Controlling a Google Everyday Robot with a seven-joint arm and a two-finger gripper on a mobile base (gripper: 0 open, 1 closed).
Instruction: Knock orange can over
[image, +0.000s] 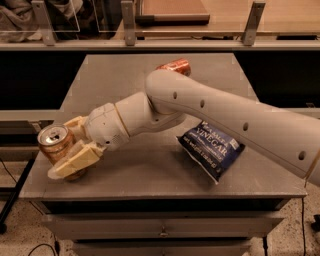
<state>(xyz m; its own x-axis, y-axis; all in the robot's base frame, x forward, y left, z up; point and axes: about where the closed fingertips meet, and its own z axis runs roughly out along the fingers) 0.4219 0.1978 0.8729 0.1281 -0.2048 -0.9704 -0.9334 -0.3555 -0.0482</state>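
Desk (150, 175) layout. The orange can (55, 142) stands tilted at the front-left corner, between the spread fingers of the pincer (62, 147), one before it and one behind. A bag (210, 150) lies front-right. A second can (176, 65) lies at the back, behind the arm (225, 115).

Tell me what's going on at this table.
A robot arm reaches across the grey table to its front left corner. There the gripper is open, with its fingers on either side of the orange can. The can has not been knocked over yet and stands roughly upright near the table's edge. A red can lies on its side at the back, and a blue chip bag lies at the front right; neither is being touched.
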